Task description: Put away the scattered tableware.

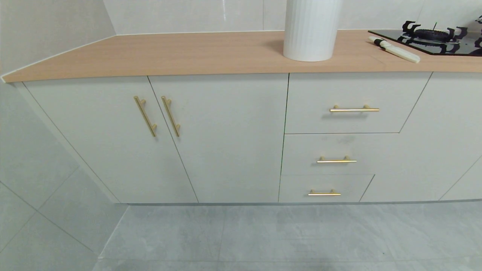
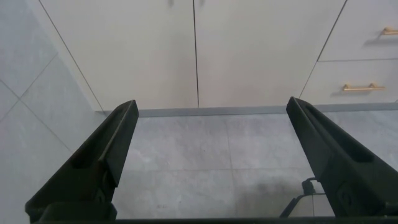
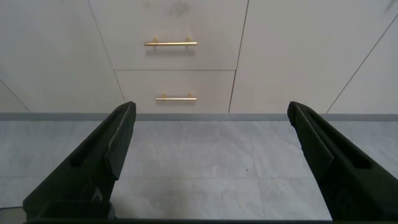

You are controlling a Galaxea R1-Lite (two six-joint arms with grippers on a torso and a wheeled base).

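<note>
1. Left gripper (image 2: 211, 106): fingers spread, nothing held, low before cupboard doors (image 2: 143, 50).
2. Knife (image 1: 394, 49) is seen on the counter (image 1: 188, 52) between white holder (image 1: 310, 34) and hob (image 1: 433, 39); pickup judged not begun.
3. Right gripper (image 3: 211, 107): fingers spread, empty, facing drawers (image 3: 174, 84); raising to counter is called for.

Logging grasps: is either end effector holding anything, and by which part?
Nothing is held: the left end effector and right end effector are both open and empty.

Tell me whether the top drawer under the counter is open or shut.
Shut. The top drawer sits flush with the middle drawer below it, and only thin seams show around its front.
</note>
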